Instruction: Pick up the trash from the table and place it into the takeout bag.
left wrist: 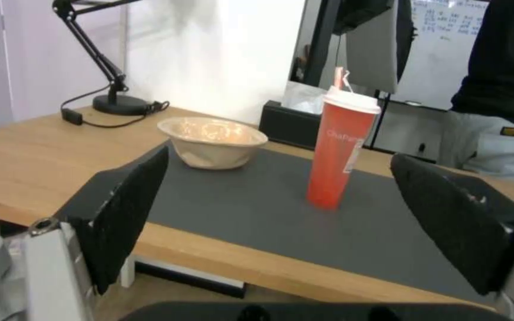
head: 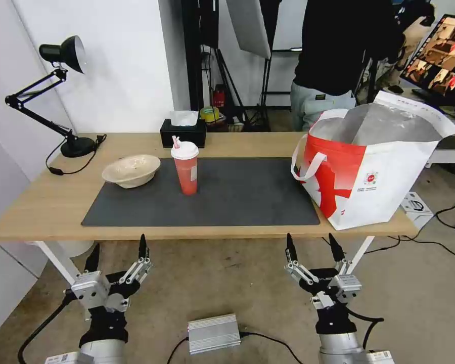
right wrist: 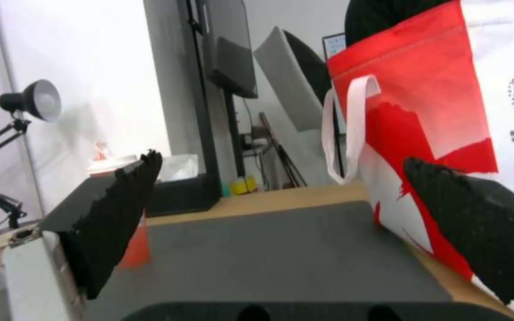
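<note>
Both pincers, left pincer (head: 117,253) and right pincer (head: 313,243), are held released in front of the bench (head: 45,202) edge, above table height, while the beige bowl (head: 131,170) and red cup (head: 187,168) are waiting on the mat, well apart from the takeout bag (head: 374,172); neither is bagged yet.

My table (head: 45,207) is a long light-wood top on white legs, running across the middle of the frame with a dark grey mat (head: 237,194) laid along its centre. On the mat stand a beige pulp bowl (head: 131,170) at left-centre and a red lidded cup (head: 186,168) just right of it. A black tissue box (head: 183,132) sits at the far edge, a desk lamp (head: 60,96) upper left, and the white-and-red takeout bag (head: 374,167) at the right end.
</note>
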You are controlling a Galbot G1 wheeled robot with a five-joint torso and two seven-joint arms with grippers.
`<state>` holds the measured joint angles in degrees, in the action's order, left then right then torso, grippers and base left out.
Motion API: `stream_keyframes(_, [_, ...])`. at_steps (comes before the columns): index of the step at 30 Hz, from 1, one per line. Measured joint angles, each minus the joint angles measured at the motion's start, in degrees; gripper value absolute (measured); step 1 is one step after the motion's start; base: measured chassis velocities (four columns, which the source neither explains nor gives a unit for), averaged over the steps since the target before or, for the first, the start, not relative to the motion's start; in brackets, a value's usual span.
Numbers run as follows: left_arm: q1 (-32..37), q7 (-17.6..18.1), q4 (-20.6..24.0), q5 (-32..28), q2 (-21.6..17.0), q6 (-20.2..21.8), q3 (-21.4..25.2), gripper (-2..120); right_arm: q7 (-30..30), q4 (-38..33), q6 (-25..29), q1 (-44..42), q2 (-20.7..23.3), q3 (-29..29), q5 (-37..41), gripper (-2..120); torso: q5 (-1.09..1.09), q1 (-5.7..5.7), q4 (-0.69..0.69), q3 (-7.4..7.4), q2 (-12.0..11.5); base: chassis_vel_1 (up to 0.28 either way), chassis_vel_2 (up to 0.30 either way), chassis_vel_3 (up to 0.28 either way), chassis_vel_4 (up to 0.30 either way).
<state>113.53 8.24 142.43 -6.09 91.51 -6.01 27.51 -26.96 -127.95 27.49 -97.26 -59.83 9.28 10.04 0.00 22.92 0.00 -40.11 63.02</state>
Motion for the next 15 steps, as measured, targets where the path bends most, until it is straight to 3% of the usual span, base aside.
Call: stream_keyframes(15, [0.0,-0.1,-0.2,0.0,0.0,0.1,0.0,100,-0.6,-0.3,-0.9,0.5,-0.4,-0.2,0.3,100,0.0,0.0,0.0,0.0,0.0,0.0,0.0,0.0,0.0])
